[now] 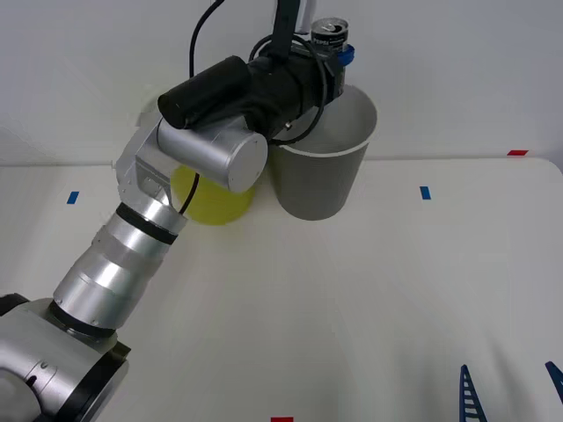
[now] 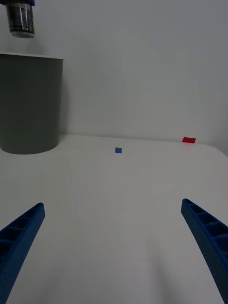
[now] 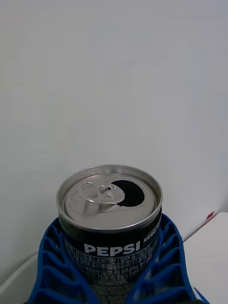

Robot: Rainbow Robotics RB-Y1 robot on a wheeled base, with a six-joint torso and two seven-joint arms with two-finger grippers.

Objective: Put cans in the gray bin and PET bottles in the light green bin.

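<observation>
So my left arm reaches over the gray bin [image 1: 321,167], light green bin [image 1: 211,200] just beside it. My left gripper [image 1: 332,51] is clamped around the upright can [image 1: 330,32] above the gray bin's mouth. My right gripper [image 2: 114,247] sits wide open, holding nothing.

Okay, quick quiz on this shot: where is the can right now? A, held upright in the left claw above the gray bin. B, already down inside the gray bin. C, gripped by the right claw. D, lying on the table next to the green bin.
A: the left claw wraps its blue fingers around the upright can, which hangs above the rim of the gray bin; the right claw is open, low over the table.
</observation>
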